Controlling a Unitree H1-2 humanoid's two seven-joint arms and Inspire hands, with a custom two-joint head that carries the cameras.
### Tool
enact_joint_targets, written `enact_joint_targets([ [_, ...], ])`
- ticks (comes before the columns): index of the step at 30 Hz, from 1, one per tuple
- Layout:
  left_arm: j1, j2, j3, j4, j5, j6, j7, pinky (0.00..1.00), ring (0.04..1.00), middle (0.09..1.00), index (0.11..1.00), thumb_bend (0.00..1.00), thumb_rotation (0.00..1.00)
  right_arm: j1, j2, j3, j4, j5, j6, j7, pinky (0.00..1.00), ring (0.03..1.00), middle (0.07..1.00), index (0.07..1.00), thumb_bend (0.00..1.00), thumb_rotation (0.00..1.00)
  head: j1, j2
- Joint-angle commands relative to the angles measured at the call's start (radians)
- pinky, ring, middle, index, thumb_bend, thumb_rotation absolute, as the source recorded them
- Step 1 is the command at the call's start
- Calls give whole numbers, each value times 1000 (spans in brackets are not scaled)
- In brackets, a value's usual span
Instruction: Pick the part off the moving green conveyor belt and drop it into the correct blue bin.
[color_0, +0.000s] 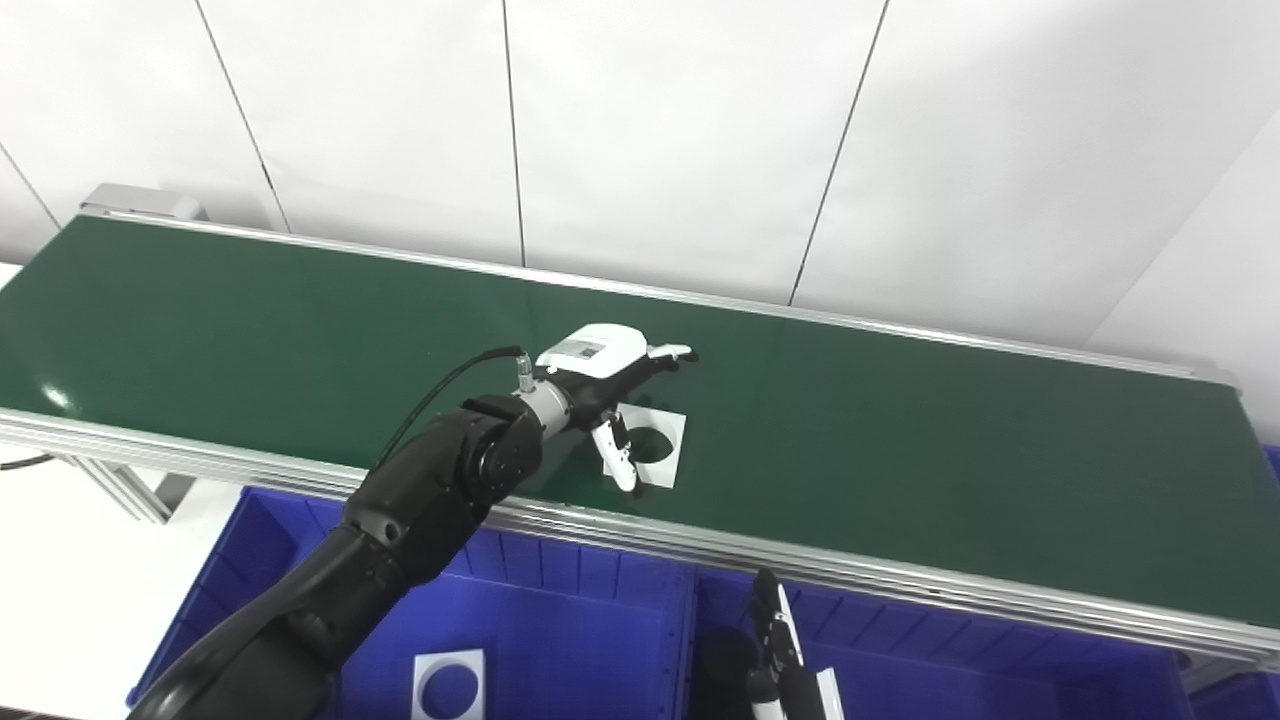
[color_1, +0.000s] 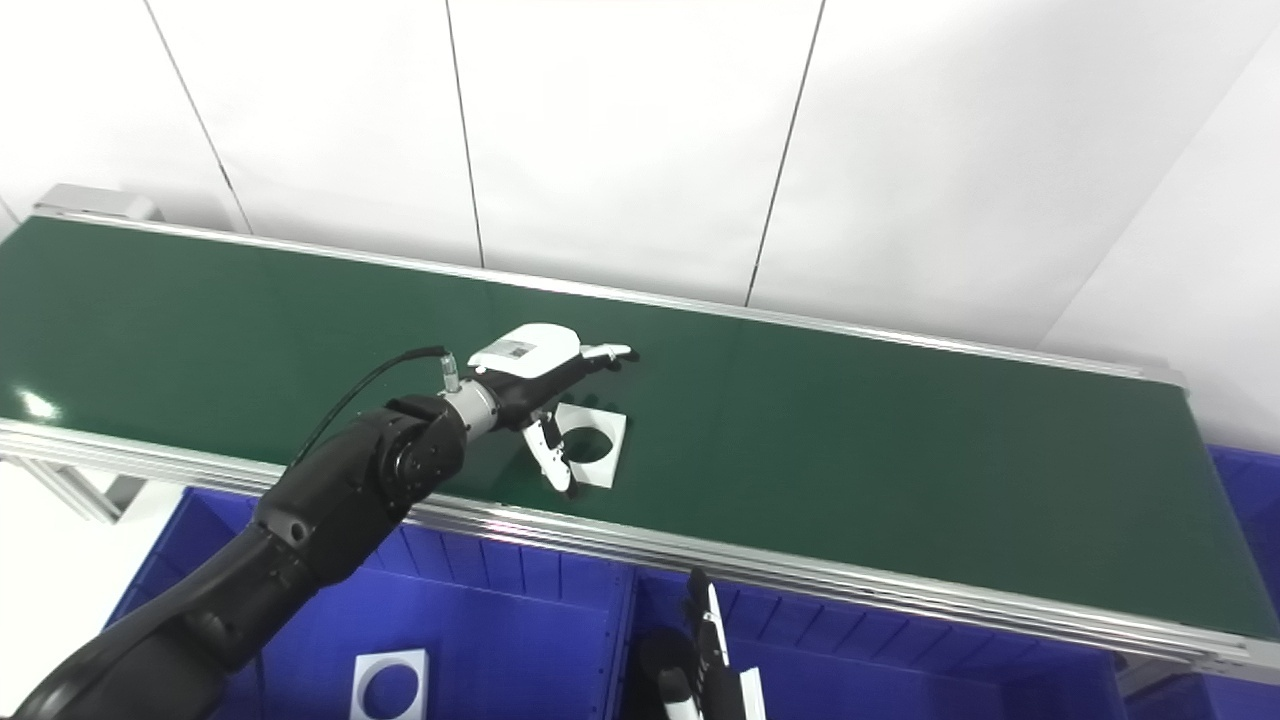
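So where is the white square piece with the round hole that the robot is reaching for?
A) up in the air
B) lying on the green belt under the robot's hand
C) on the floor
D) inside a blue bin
B: the white square part lies flat on the green belt, just beneath the open left hand.

Seen from head height, side by side, looking down and forward across the green belt (color_0: 900, 450) toward the white wall (color_1: 640, 150). Right eye set slightly rightward. Shared by both: belt, blue bins (color_0: 560, 620) along the bottom edge, wall behind.
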Motion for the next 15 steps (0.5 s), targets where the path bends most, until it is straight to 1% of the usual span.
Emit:
enact_joint_targets([
  [1, -57, -21, -8, 21, 26, -9, 78, 782, 848, 874, 891, 964, 57, 4, 66, 41, -30, -13, -57, -13, 1000, 968, 985, 997, 827, 980, -10, 4],
  [3, -62, -33, -17, 52, 37, -11, 110, 763, 840, 855, 871, 964, 79, 6, 73, 45, -33, -13, -57, -18, 1000, 962, 981, 992, 828, 965, -16, 6],
  [7, -65, -62, -37, 101, 42, -17, 149, 743, 819, 832, 847, 954, 77, 7, 82, 52, -34, -6, -57, -17, 1000, 968, 986, 992, 832, 956, -28, 12],
  [11, -66, -80, -61, 128, 41, -14, 159, 749, 818, 827, 846, 941, 97, 8, 94, 53, -34, -1, -57, -12, 1000, 970, 989, 989, 862, 948, -38, 14],
  [14, -58, -99, -67, 138, 22, -15, 157, 754, 820, 833, 854, 938, 79, 3, 100, 54, -30, -1, -57, -16, 1000, 969, 989, 986, 868, 940, -44, 14],
  [15, -56, -103, -68, 138, 21, -13, 156, 741, 819, 835, 857, 939, 76, 1, 101, 55, -27, 0, -57, -18, 1000, 966, 986, 981, 863, 930, -44, 13],
])
